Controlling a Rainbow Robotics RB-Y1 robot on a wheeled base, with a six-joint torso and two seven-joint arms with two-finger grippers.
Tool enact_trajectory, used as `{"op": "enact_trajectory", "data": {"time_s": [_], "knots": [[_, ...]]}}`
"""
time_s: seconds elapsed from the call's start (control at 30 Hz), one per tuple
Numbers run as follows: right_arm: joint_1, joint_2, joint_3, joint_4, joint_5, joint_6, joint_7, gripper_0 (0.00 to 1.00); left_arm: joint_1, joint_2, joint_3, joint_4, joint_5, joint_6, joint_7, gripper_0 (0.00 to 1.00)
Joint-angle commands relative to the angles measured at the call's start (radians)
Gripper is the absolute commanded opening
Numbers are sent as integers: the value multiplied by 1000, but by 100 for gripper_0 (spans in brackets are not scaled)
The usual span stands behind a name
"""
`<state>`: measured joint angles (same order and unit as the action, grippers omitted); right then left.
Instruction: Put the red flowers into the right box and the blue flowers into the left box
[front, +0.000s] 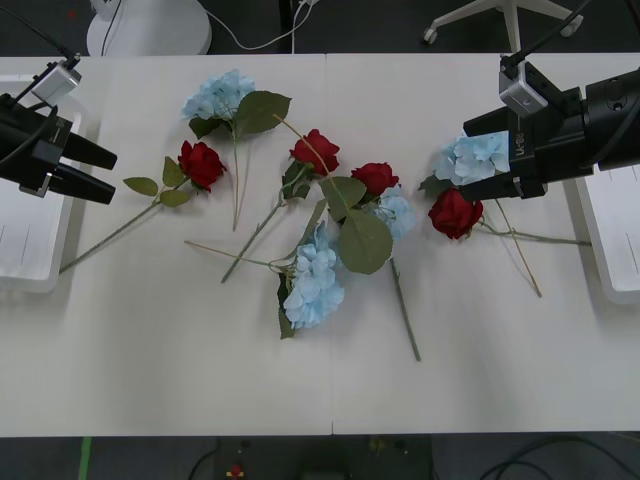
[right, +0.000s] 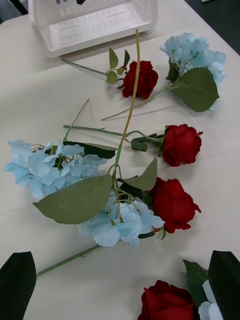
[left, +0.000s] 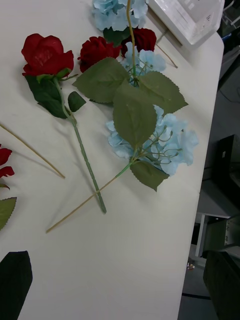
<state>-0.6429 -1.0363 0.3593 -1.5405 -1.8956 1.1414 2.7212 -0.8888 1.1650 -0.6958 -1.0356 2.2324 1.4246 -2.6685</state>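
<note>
The right claw (front: 478, 170), jaws wide, hovers above a red rose (front: 455, 213) near the right box (front: 615, 235); it should pinch the stem, avoiding the blue bloom (front: 478, 156) beside it.

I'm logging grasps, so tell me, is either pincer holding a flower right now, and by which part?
Nothing is held. The left pincer hangs open near the left box; the right pincer hangs open above a red rose and blue flower.
</note>
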Motion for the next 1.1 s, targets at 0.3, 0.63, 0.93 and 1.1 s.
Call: {"op": "enact_trajectory", "data": {"time_s": [0.3, 0.63, 0.93, 1.1], "knots": [[19, -131, -57, -32, 72, 20, -16, 100, -44, -38, 4, -8, -2, -50, -37, 100], [3, -88, -65, 60, 412, 35, -199, 100, -44, -44, 4, -43, -185, -296, -37, 100], [-17, 4, -65, 209, 584, 41, -345, 100, -47, -47, 16, -69, -445, -337, -37, 100], [-35, 87, -65, 306, 684, 35, -357, 100, -53, -71, 16, -67, -588, -291, -37, 100]]}}
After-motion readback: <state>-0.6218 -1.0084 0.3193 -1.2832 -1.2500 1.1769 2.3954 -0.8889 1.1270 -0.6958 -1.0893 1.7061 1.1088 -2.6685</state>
